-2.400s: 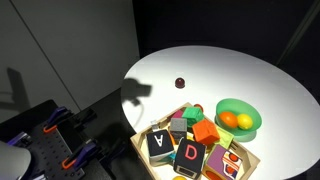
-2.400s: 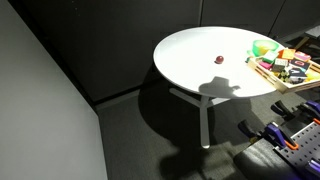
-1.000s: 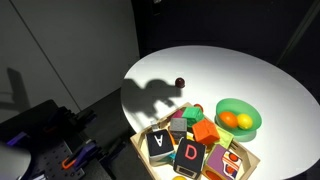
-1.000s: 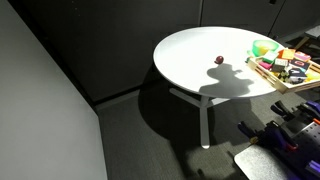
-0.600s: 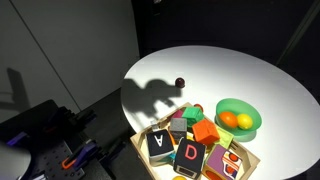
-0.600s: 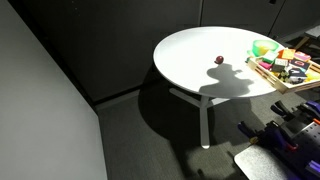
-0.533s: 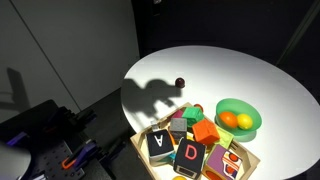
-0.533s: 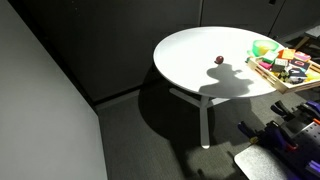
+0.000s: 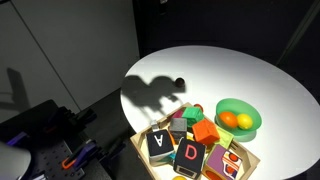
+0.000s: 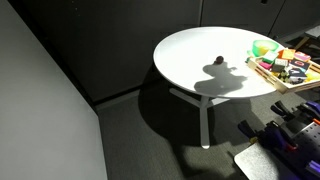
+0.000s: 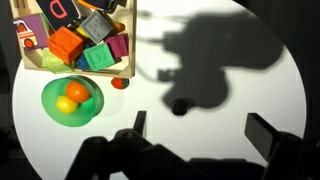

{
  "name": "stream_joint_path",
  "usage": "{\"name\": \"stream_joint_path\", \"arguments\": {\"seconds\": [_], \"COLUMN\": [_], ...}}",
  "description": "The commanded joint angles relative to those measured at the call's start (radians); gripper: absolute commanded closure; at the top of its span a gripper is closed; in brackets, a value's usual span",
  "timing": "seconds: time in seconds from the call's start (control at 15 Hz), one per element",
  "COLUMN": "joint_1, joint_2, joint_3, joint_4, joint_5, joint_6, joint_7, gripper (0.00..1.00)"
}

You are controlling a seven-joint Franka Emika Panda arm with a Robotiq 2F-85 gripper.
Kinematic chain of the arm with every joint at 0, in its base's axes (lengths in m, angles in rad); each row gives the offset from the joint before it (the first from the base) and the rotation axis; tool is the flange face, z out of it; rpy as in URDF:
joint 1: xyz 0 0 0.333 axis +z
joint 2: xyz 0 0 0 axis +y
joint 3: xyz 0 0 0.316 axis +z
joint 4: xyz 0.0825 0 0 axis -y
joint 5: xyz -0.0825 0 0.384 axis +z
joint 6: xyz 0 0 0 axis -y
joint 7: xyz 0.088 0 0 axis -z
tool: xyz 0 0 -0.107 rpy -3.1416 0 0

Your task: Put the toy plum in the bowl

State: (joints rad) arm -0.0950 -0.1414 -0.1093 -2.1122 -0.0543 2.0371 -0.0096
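Wrist view: hand (image 11: 197,122) spread wide.
Toy plum (image 11: 180,105): round, no long axis; shadowed, on surface (image 11: 230,125).
Bowl (image 11: 88,113): well apart.

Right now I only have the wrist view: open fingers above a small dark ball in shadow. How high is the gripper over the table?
Observer: I cannot say; the gripper, but for its fingertips, is out of frame in both exterior views. Only its shadow lies on the table, over the toy plum.
Operator: The tray is cut off past the D block. What is there?
Observer: A black A block beside the D block, in the tray.
Operator: Anything below the table edge?
Observer: Dark equipment with orange parts, on the tray's side.
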Motion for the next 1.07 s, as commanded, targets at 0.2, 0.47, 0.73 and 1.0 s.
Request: {"name": "stream_joint_path", "arguments": {"seconds": [0.2,0.47,0.73,1.0], "joint_1": [-0.003,-0.012,-0.027,-0.041], "joint_2": [0.158,0.275,0.392,0.501], "joint_3": [-0.003,-0.002,0.000,0.001], "joint_4": [0.162,0.250,0.338,0.433], "joint_5": [0.028,0.034,0.054,0.062], "joint_6": [-0.021,-0.035,-0.045,-0.063], "joint_7": [-0.055,-0.076,-0.075,-0.056], "gripper": [0.00,0.00,0.00,0.00]}}
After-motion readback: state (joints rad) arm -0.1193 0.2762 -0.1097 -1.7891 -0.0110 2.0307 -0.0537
